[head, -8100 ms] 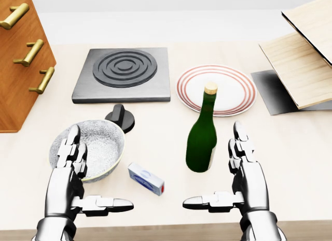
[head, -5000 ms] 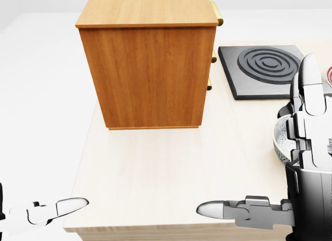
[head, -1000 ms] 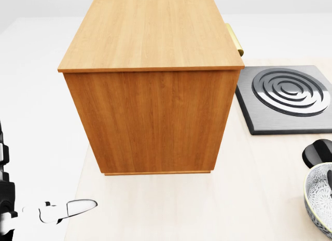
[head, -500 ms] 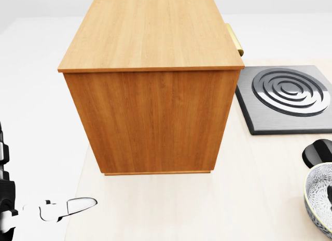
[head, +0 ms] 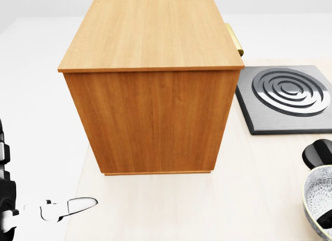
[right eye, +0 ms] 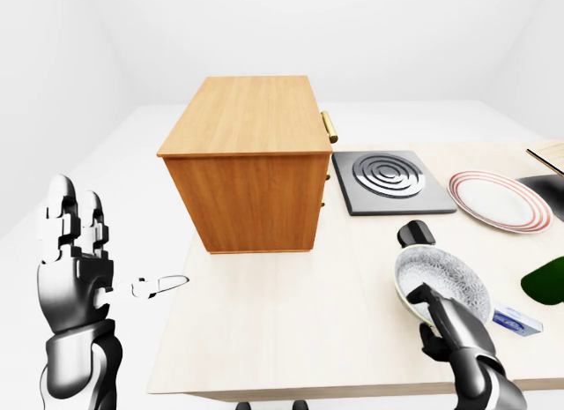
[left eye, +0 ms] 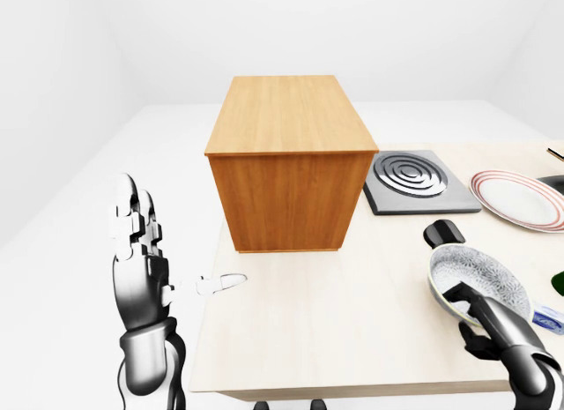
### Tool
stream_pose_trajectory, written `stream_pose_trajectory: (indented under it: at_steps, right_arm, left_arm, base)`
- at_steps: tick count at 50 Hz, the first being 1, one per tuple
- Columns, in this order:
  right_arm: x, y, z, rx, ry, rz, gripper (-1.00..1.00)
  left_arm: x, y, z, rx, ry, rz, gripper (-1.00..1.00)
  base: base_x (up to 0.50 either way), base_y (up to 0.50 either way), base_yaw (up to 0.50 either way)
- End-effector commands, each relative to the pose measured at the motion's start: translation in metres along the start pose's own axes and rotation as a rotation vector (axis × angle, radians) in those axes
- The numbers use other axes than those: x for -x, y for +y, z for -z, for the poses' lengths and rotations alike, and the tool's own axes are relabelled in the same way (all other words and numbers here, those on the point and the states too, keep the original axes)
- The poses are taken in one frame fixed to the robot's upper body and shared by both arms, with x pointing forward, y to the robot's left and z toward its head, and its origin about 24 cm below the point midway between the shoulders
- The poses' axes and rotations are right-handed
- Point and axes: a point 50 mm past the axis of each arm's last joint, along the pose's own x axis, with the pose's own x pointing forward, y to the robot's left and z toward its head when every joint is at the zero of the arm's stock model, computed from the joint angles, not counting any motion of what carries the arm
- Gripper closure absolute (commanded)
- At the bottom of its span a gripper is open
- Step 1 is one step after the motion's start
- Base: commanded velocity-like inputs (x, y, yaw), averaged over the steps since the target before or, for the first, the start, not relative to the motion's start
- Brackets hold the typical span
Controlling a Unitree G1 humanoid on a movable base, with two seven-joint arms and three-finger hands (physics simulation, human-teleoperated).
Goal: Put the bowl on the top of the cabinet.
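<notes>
The wooden cabinet (left eye: 286,159) stands on the left part of the pale table (left eye: 352,322), its flat top bare and its brass handles (right eye: 329,126) on the right side. The patterned grey bowl (right eye: 441,288) rests on the table to the right of and below the cabinet. My right hand (right eye: 432,317) grips the bowl's near rim, one dark finger over the rim inside and the others beneath. In the head view only the bowl's left part (head: 316,197) shows at the bottom right. My left hand (left eye: 167,256) is raised off the table's left edge, open and empty.
A dark burner slab (left eye: 412,181) lies right of the cabinet, with a black knob (left eye: 443,234) beside the bowl. A red-ringed plate (left eye: 518,198), a green bottle (right eye: 546,282) and a small blue-white box (right eye: 518,320) lie at the far right.
The dark finger inside the bowl has slid down toward the bottom edge of the head view. Cabinet, camera and left hand stay almost unmoved.
</notes>
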Motion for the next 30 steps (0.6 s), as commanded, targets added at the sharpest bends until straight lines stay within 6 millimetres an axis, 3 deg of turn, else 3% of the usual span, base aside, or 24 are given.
stream_pose_trajectory:
  at_steps: [1, 6, 9, 13, 14, 18, 19, 20, 23, 25, 26, 30]
  right_arm:
    - [0.004, 0.013, 0.007, 0.001, 0.031, -0.084, 1.00]
    - [0.005, 0.004, 0.004, -0.007, 0.015, -0.056, 1.00]
    - [0.011, -0.016, -0.006, -0.019, -0.037, -0.016, 1.00]
    - [0.026, -0.053, -0.025, -0.016, -0.134, 0.059, 1.00]
    - [0.035, -0.073, -0.036, -0.004, -0.194, 0.147, 1.00]
    - [0.061, -0.119, -0.061, 0.059, -0.318, 0.375, 1.00]
    - [0.061, -0.120, -0.062, 0.060, -0.321, 0.381, 1.00]
    - [0.073, -0.137, -0.070, 0.054, -0.347, 0.471, 1.00]
    - [0.088, -0.155, -0.082, 0.069, -0.385, 0.568, 1.00]
    - [0.088, -0.155, -0.082, 0.069, -0.386, 0.570, 1.00]
    - [0.109, -0.184, -0.101, 0.120, -0.462, 0.723, 1.00]
    - [0.135, -0.213, -0.126, 0.255, -0.575, 0.873, 1.00]
  left_arm:
    - [0.000, -0.001, 0.000, 0.000, 0.002, 0.002, -1.00]
    - [0.000, -0.001, 0.000, 0.000, 0.001, 0.004, -1.00]
    - [0.000, -0.001, 0.001, 0.001, 0.004, 0.004, -1.00]
    - [0.000, -0.001, 0.002, 0.000, 0.011, 0.005, -1.00]
    - [0.000, -0.001, 0.002, 0.001, 0.009, 0.006, -1.00]
    - [0.000, -0.001, 0.002, 0.002, 0.009, 0.007, -1.00]
    - [0.000, -0.001, 0.003, 0.002, 0.011, 0.008, -1.00]
    - [0.000, -0.001, 0.004, 0.002, 0.017, 0.007, -1.00]
    - [0.001, -0.002, 0.004, 0.003, 0.020, 0.017, -1.00]
    - [0.001, -0.002, 0.004, 0.003, 0.020, 0.017, -1.00]
    - [0.002, -0.002, 0.003, 0.004, 0.015, 0.016, -1.00]
    - [0.002, -0.002, 0.003, 0.004, 0.015, 0.015, -1.00]
  base:
    - [0.00, 0.00, 0.00]
    - [0.00, 0.00, 0.00]
    - [0.00, 0.00, 0.00]
    - [0.00, 0.00, 0.00]
    - [0.00, 0.00, 0.00]
    - [0.00, 0.00, 0.00]
    - [0.00, 0.00, 0.00]
    - [0.00, 0.00, 0.00]
    - [0.00, 0.00, 0.00]
    - [0.00, 0.00, 0.00]
    - [0.00, 0.00, 0.00]
    - [0.00, 0.00, 0.00]
